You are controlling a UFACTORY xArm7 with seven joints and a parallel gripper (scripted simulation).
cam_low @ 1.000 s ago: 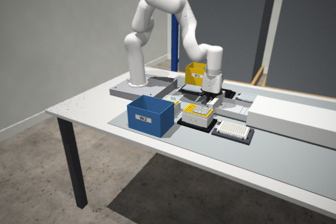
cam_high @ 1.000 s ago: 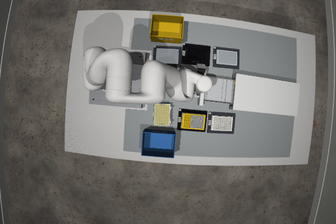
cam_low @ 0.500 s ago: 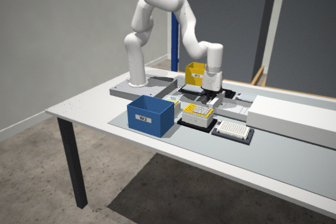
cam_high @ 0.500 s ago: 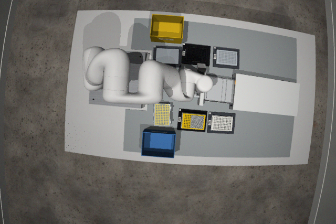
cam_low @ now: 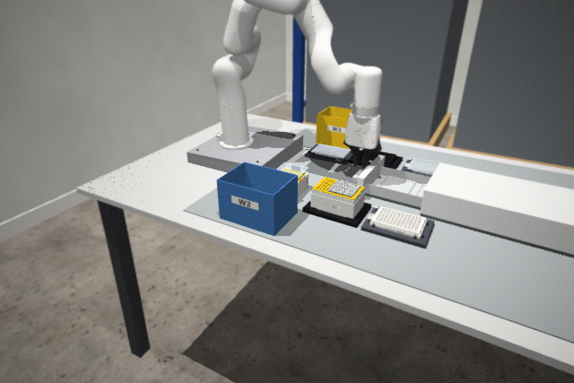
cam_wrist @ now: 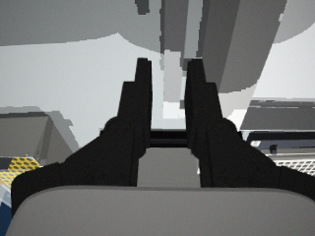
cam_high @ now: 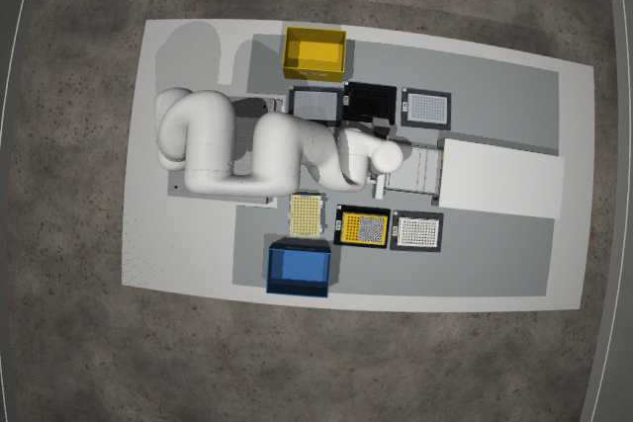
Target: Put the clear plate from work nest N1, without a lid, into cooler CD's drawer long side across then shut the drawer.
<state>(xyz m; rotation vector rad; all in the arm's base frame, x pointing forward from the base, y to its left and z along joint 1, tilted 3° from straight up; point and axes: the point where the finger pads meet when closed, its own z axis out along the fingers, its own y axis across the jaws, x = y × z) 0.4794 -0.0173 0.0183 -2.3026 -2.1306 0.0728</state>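
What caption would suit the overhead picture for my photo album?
White arm reaching over a bench to the open drawer of a white cooler, with plates, a yellow bin and a blue bin alongside.

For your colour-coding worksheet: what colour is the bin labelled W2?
Blue. The W2 bin shows best in the exterior view, where its label faces the camera.

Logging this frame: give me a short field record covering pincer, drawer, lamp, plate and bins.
pincer: nearly closed, holding nothing, low at the drawer's front end
drawer: pulled out of the cooler, no plate seen in it
lamp: amber
clear plate: in its nest beside the yellow bin
bins: yellow and blue, on opposite sides of the arm
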